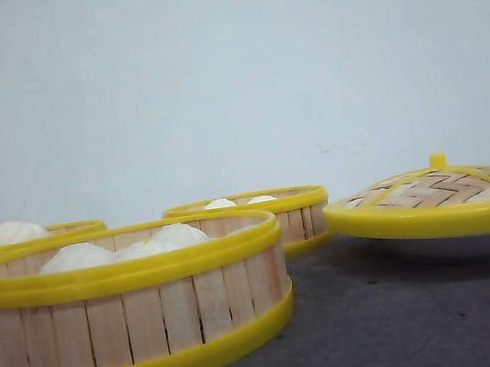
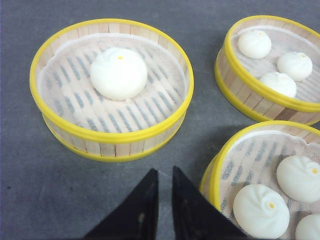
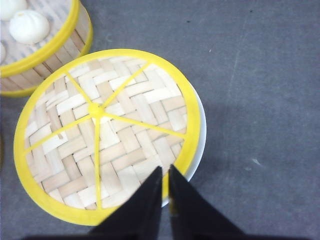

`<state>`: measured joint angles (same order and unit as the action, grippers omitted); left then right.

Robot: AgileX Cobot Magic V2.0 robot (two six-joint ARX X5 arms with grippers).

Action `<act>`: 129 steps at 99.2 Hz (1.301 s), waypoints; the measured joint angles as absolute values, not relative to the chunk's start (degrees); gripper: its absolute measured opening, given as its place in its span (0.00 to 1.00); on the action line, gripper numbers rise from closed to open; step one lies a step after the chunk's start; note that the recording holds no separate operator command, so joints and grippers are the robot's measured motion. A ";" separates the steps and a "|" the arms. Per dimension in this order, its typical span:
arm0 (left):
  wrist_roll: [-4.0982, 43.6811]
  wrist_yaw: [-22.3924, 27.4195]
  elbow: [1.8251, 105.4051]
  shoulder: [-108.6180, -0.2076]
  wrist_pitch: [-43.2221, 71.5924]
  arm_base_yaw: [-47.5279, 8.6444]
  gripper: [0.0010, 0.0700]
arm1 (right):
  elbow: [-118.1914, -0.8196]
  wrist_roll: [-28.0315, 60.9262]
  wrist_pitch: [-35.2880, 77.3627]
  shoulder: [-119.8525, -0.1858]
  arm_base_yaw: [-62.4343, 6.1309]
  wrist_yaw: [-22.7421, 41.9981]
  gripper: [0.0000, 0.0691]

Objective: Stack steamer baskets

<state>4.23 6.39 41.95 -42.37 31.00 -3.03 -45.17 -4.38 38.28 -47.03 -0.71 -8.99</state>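
Three steamer baskets with pale slat walls and yellow bands stand apart on the grey table, each holding white buns. In the front view one basket [image 1: 137, 324] is near left, another [image 1: 50, 237] far left, a third [image 1: 297, 222] behind the middle. The left wrist view shows a one-bun basket [image 2: 115, 147], a three-bun basket [image 2: 235, 92] and a third basket [image 2: 216, 175]. My left gripper [image 2: 165, 172] hangs shut and empty above bare table between them. Shut and empty too, my right gripper [image 3: 165, 169] hovers over the edge of the woven lid. Neither gripper shows in the front view.
A domed woven lid [image 3: 107, 130] with yellow rim and knob rests on a white shallow dish [image 3: 201, 135] at the right of the table [image 1: 387, 328], also seen as lid [image 1: 436, 196] in the front view. One basket [image 3: 50, 65] stands close beside the lid.
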 joint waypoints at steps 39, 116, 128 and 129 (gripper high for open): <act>4.05 6.39 41.95 -42.37 31.03 -3.03 0.78 | -45.17 -4.27 36.86 -47.03 -0.71 -8.95 0.83; 4.05 6.39 41.95 -42.37 31.03 -3.03 0.78 | -73.91 -8.80 25.93 -90.63 -14.15 -12.01 0.80; 4.05 6.39 41.95 -42.37 31.03 -3.03 0.78 | -81.91 -8.78 26.20 -99.61 -15.16 -11.97 0.80; 4.05 6.39 41.95 -42.37 31.03 -3.03 0.78 | -82.21 -8.78 26.24 -99.94 -15.18 -11.94 0.80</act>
<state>4.05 6.39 41.95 -42.37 31.03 -3.03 -82.21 -8.78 26.24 -99.94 -15.18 -11.94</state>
